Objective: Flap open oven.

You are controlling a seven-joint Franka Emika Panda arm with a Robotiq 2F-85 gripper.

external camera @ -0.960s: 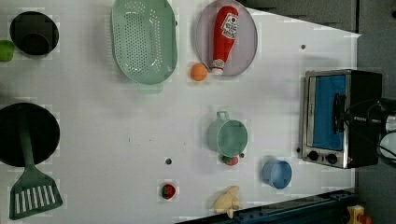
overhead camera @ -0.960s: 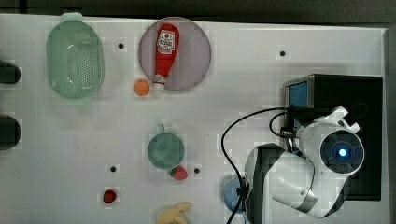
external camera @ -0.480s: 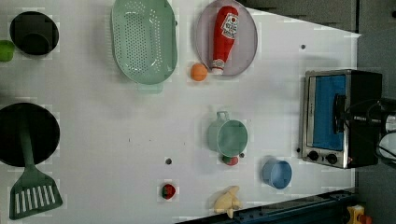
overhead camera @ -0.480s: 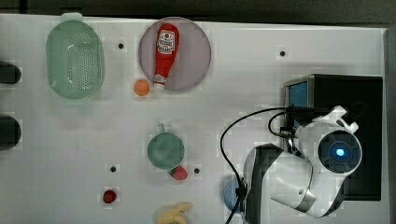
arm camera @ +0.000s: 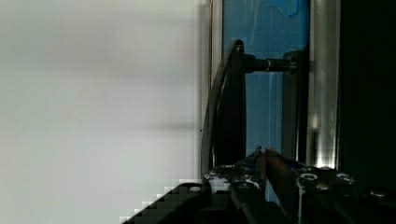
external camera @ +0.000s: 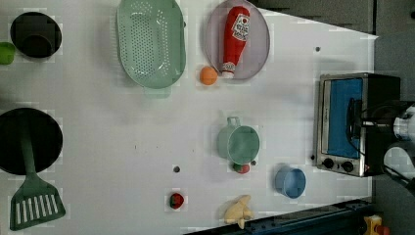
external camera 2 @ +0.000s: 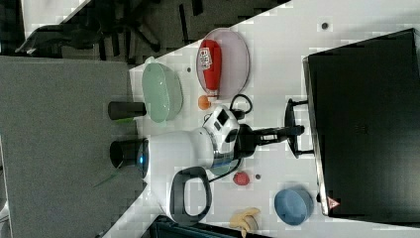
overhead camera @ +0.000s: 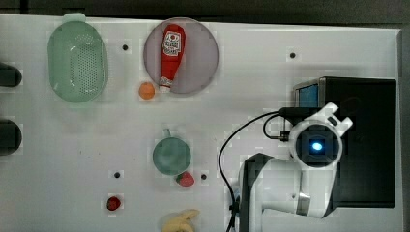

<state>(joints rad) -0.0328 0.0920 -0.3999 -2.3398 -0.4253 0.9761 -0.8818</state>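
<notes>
Clearly the oven [external camera: 350,122] door was not yet flapped open — the fingers [arm camera: 261,161] sat nearly closed beside its dark handle [arm camera: 233,102], apparently gripping nothing — pulling remained.

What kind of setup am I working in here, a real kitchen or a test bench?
Most likely a lab tabletop staged as a play kitchen: a toaster oven on a bare white table, a ketchup bottle on a plate, a colander, and a spatula.
</notes>
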